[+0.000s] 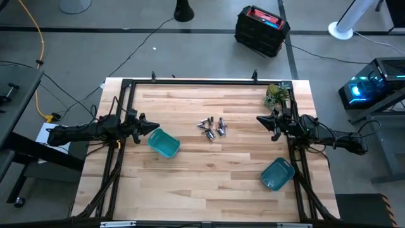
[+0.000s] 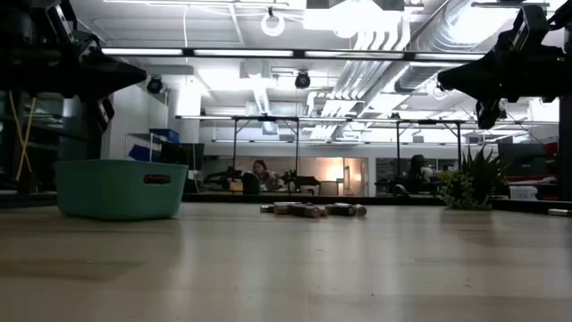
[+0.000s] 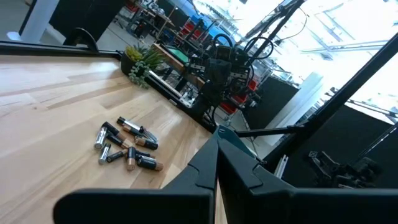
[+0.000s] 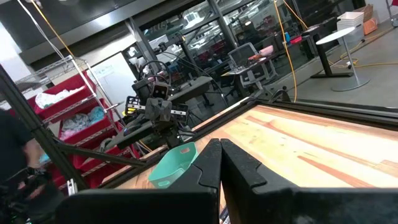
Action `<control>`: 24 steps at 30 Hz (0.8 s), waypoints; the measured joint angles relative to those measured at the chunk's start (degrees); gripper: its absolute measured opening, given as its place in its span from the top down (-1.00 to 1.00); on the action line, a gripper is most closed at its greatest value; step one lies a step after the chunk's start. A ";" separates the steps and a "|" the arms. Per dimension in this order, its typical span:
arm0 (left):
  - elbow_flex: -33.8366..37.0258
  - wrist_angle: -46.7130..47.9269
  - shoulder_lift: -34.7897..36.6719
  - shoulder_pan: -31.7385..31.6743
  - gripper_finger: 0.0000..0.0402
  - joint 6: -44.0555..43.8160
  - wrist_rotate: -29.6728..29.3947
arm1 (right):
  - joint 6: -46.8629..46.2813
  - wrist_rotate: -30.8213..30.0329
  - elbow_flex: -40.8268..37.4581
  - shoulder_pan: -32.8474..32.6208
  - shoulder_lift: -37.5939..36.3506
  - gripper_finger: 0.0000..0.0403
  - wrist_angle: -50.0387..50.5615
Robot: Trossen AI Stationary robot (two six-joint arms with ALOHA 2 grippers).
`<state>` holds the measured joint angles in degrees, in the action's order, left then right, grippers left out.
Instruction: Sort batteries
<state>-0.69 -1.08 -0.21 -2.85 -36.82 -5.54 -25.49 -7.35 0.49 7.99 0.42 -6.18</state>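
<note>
Several small batteries lie in a loose heap on the wooden table's middle, toward the far side; they show as well in the low view as batteries and in the left wrist view as batteries. My left gripper hovers shut at the table's left, beside a teal bin, well left of the heap. My right gripper hovers shut at the table's right, right of the heap. In each wrist view the fingertips meet: left gripper, right gripper.
A second teal bin sits near the table's right near corner. A small potted plant stands at the far right corner. A black frame runs along the table's far, left and right edges. Bare wood lies between heap and near edge.
</note>
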 joint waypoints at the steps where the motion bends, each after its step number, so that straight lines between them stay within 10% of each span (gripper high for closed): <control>1: 0.00 -0.01 0.02 0.00 1.00 0.00 0.02 | 0.01 0.00 -0.02 0.00 -0.01 1.00 0.00; 24: 0.02 -2.80 -0.07 -0.01 1.00 -2.77 -3.59 | -0.01 0.00 -0.01 0.01 0.00 1.00 -0.01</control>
<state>-0.67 -3.88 -0.27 -2.87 -39.59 -9.13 -25.49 -7.35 0.48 8.00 0.42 -6.19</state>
